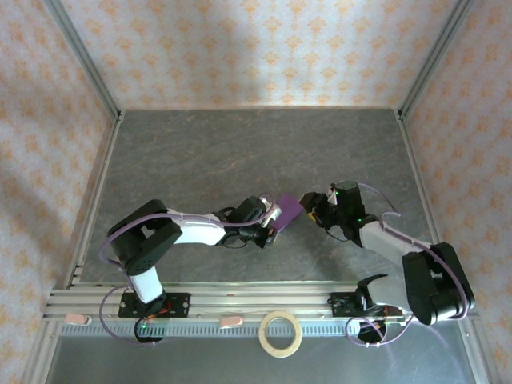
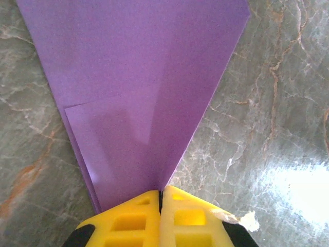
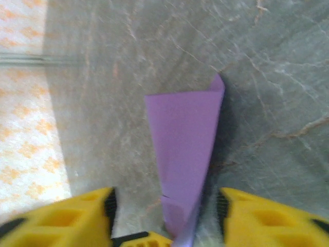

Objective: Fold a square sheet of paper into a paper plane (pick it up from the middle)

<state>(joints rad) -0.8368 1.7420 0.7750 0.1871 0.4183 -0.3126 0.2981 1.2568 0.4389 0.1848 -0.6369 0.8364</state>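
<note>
The left claw (image 2: 160,198) pinches the narrow end of the creased, wedge-shaped purple paper plane (image 2: 139,87); the right claw (image 3: 165,199) stands open astride it above the veined grey counter (image 2: 267,128).

Both arms reach inward, left hand (image 2: 160,198) pinched tight, right hand (image 3: 165,198) with fingers parted.

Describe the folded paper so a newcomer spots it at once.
Start at the middle of the grey table. There the folded purple paper is clamped at its narrow end in the left pincer. Unlike the tan tape ring at the near edge, it is a tapering purple wedge.
</note>
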